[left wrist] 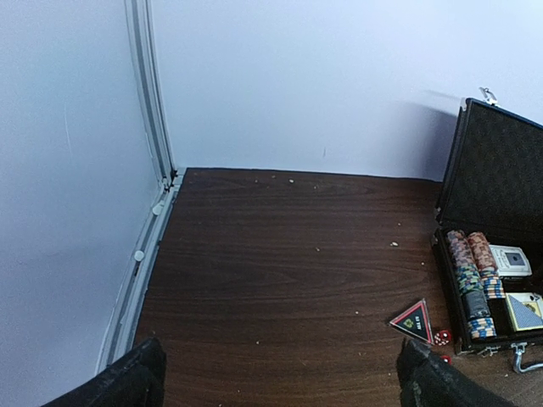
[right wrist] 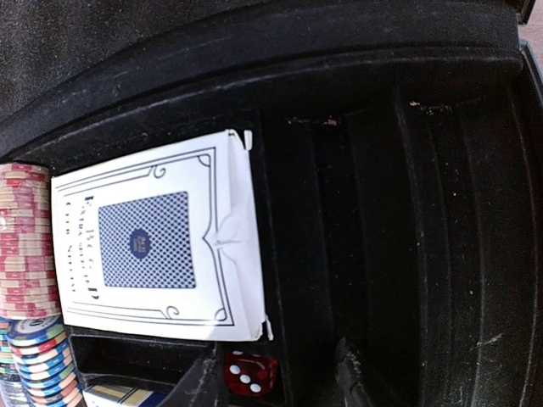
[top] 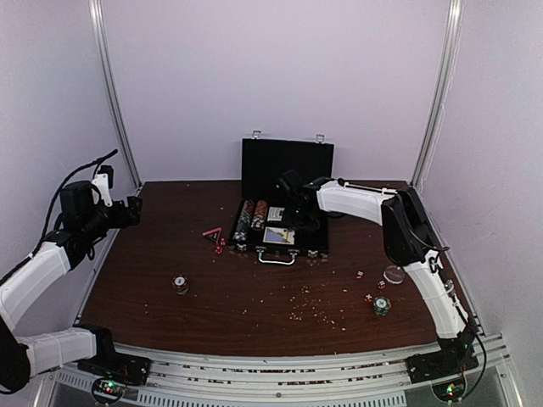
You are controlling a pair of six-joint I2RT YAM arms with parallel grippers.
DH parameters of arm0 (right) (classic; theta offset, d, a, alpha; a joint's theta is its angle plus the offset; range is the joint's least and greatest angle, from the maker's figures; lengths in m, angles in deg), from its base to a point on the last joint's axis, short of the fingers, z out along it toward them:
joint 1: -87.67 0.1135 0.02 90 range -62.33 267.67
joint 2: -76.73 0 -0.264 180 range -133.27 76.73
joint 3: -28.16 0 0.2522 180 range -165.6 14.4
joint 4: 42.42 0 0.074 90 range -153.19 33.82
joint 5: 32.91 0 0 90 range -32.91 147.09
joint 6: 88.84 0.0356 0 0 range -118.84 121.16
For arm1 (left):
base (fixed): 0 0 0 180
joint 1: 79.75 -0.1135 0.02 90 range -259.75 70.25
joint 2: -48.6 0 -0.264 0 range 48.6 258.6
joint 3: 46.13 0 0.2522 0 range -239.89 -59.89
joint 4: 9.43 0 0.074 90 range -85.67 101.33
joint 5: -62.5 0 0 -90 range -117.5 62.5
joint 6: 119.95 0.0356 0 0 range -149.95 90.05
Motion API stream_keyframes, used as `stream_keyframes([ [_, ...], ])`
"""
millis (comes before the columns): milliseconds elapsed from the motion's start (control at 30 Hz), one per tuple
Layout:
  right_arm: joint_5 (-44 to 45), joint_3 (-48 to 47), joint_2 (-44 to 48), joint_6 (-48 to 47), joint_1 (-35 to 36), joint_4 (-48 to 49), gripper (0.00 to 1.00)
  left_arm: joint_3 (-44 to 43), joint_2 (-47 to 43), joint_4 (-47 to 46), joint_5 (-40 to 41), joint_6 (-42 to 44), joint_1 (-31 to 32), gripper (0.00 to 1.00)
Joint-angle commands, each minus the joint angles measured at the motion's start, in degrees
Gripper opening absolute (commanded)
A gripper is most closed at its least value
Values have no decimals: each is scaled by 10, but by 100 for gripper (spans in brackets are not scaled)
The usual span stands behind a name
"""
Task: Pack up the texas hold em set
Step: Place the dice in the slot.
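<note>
The right gripper (right wrist: 276,377), jaws half apart, flanks a red die (right wrist: 250,373) in the case (right wrist: 407,212); the left gripper (left wrist: 280,386) gapes wide.

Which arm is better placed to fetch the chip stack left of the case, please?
Left: the chip stack sits on the table's left half; the left gripper is open and empty, the right gripper is inside the case.

The top camera looked down from behind my arms over the whole table (top: 254,305). My left wrist camera saw the case (left wrist: 496,170) far ahead-right of my left hand (left wrist: 284,386); the right wrist camera hung close inside it.
</note>
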Motion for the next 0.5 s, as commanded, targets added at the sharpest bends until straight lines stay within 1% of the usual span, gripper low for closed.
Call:
stream_keyframes([
  [0, 15, 8, -47, 6, -10, -22, 40, 7, -10, -4, -4, 3, 3, 98],
  [133, 17, 7, -47, 5, -10, -20, 35, 7, -10, -4, -4, 3, 3, 98],
  [300, 14, 3, -47, 1, -11, -16, 35, 7, -10, -2, -1, 3, 3, 98],
  [367, 9, 1, -45, -6, -11, -9, 38, 7, -10, -1, -1, 4, 3, 98],
  [467, -3, -4, -39, -24, -11, 6, 50, 7, -10, -1, 0, 4, 3, 98],
])
